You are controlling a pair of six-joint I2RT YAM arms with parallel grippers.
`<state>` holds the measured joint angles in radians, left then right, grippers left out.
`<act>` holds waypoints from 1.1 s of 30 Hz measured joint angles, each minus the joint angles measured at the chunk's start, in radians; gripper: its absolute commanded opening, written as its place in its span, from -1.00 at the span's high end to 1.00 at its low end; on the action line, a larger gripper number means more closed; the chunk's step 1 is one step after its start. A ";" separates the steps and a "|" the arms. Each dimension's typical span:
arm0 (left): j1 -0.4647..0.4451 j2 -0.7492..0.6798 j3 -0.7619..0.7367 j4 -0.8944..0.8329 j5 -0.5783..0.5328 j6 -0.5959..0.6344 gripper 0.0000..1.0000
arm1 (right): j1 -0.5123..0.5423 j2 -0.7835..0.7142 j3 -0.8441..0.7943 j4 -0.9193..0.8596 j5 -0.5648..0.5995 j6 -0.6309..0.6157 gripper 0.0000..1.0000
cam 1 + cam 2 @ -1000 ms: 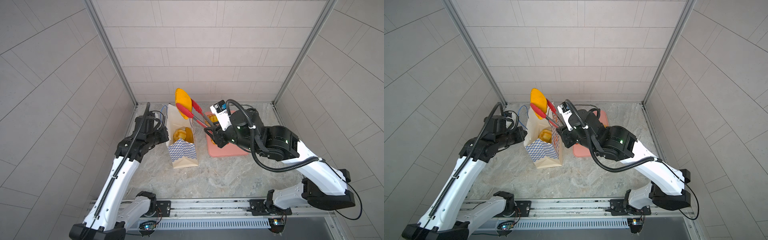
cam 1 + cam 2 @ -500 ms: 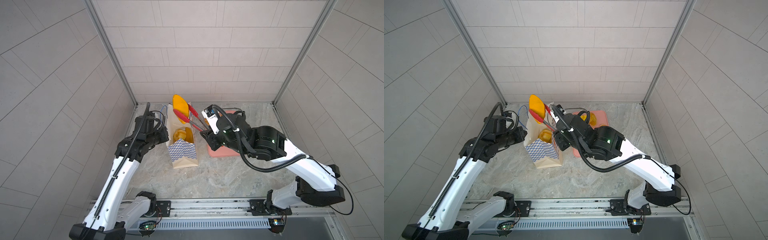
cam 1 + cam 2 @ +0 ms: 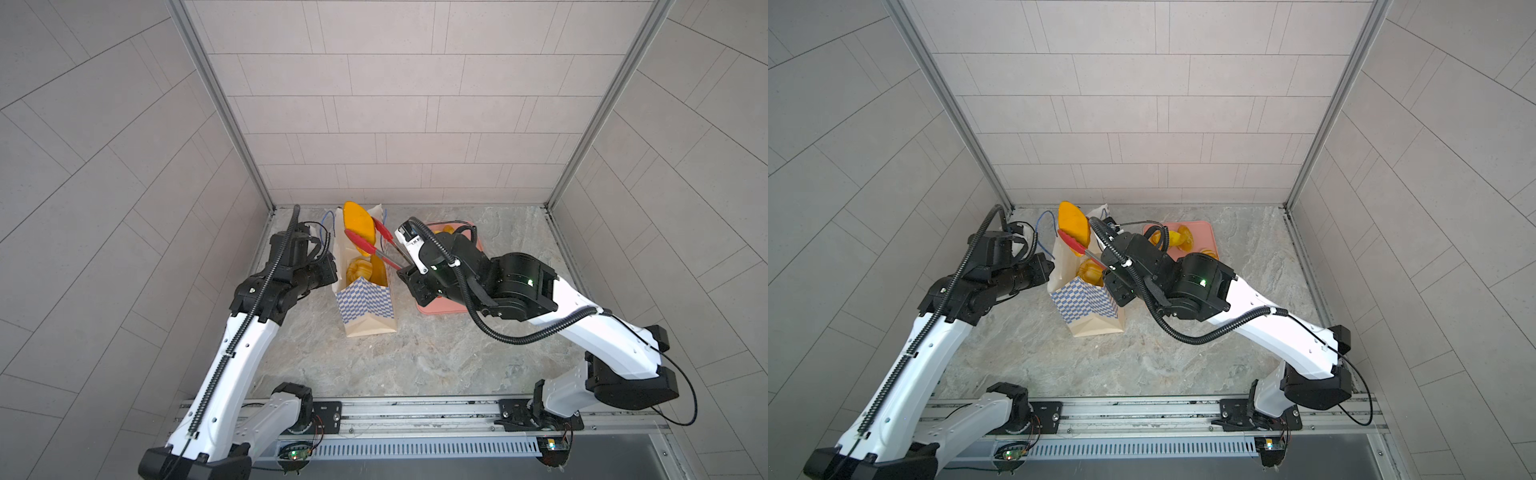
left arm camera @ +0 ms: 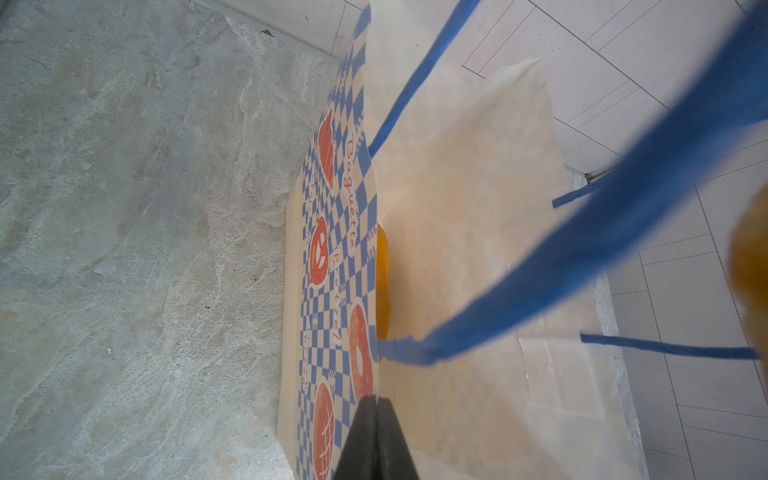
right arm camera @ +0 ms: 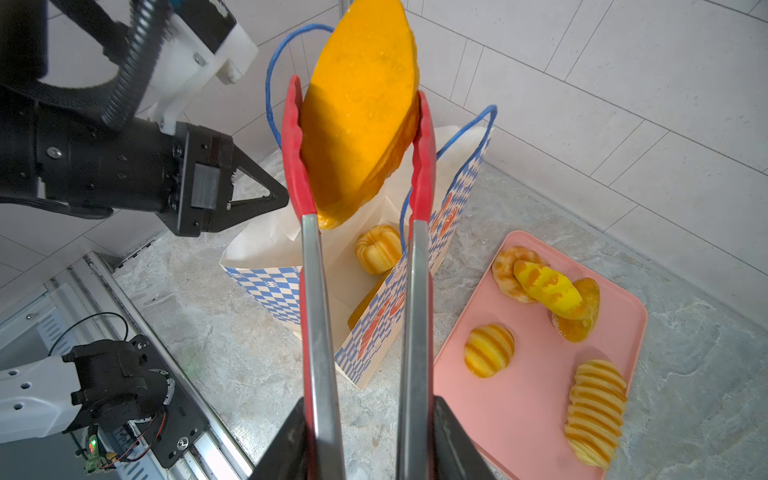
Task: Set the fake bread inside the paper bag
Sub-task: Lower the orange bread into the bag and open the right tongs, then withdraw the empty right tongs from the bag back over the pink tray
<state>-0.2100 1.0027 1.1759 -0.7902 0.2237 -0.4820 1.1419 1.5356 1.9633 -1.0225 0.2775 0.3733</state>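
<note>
The paper bag [image 3: 365, 299] [image 3: 1088, 307] [image 5: 270, 286] stands open on the stone floor. My left gripper [image 4: 376, 401] [image 3: 331, 270] [image 5: 282, 199] is shut on the rim of its left wall. My right gripper [image 5: 365, 415] [image 3: 405, 270] is shut on the steel handles of red-tipped tongs [image 5: 316, 291] [image 3: 380, 245]. The tongs pinch a long orange piece of fake bread [image 5: 357, 124] [image 3: 357, 226] [image 3: 1073, 222], tilted, with its lower end over the bag's mouth. A ribbed bun [image 5: 378, 249] [image 3: 359, 270] lies inside the bag.
A pink tray [image 5: 519, 415] [image 3: 1200, 232] lies right of the bag with several pastries, among them a striped roll [image 5: 596, 415] and a round bun [image 5: 488, 351]. The bag's blue cord handles [image 4: 582, 249] [image 5: 270, 75] stick up. Tiled walls close the back and both sides.
My right gripper has lowered the tongs and the long bread a little over the bag's mouth. The left arm and the bag have not moved.
</note>
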 measured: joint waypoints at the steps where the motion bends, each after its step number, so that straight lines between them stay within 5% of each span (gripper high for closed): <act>1: 0.000 0.000 0.000 0.000 0.000 0.000 0.85 | 0.000 0.008 0.000 -0.003 0.000 0.000 0.15; 20: 0.000 -0.001 -0.003 0.005 0.000 0.000 0.85 | 0.003 0.028 0.000 -0.029 0.026 -0.008 -0.15; 33: 0.000 -0.002 -0.005 0.011 0.000 0.000 0.85 | 0.003 0.028 0.000 -0.029 0.031 -0.008 -0.14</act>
<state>-0.2100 1.0012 1.1709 -0.7788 0.2237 -0.4820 1.1446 1.5635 1.9636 -1.0515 0.3080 0.3649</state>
